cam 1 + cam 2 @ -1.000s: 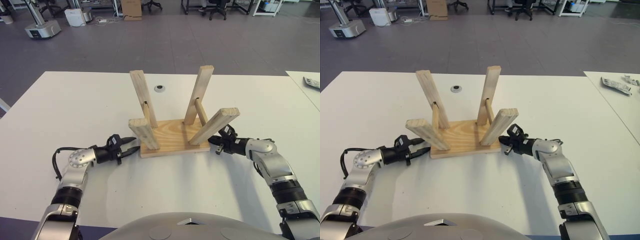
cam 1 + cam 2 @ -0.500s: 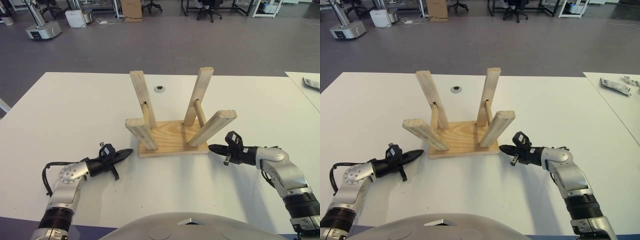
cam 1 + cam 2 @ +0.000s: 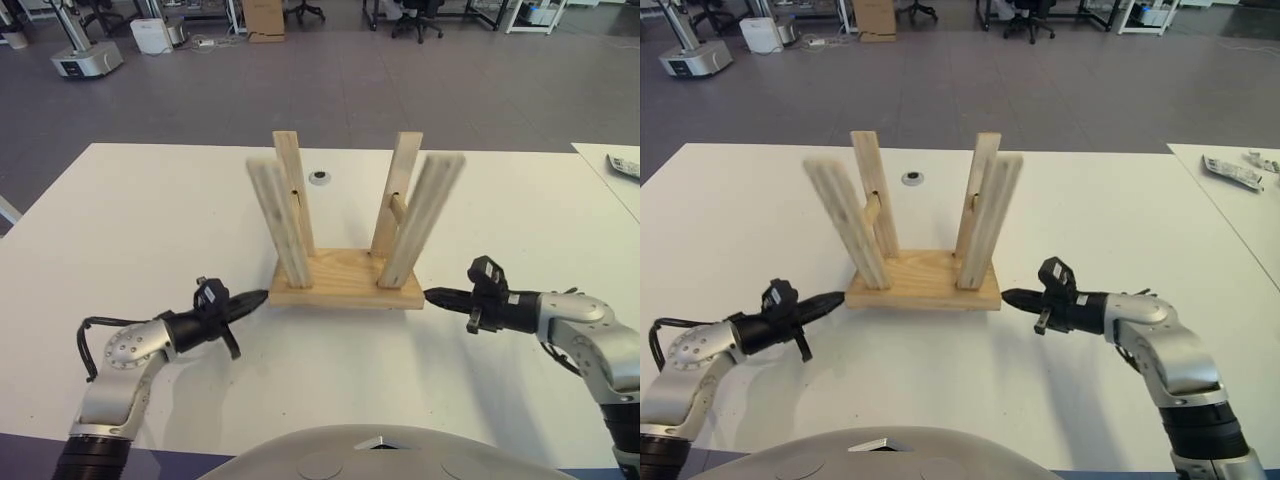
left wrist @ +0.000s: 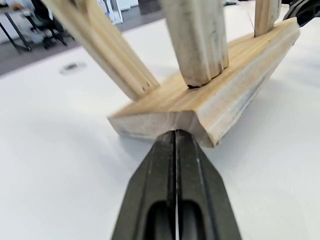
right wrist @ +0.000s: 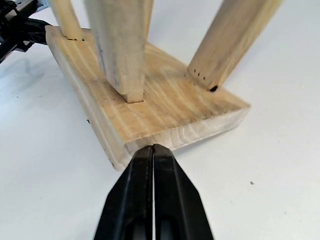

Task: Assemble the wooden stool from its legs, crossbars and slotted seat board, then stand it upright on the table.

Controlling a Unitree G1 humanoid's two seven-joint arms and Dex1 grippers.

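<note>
From the head, the inverted stool (image 3: 345, 230) is being tipped up, legs (image 3: 292, 190) up, left gripper (image 3: 256, 297) and right gripper (image 3: 433, 294) at its near corners. Left wrist: fingers (image 4: 157, 170) pressed together at the board's (image 4: 225, 95) corner. Right wrist: the same. Assembly looks done; flipping upright is under way with closed fingers.
</note>
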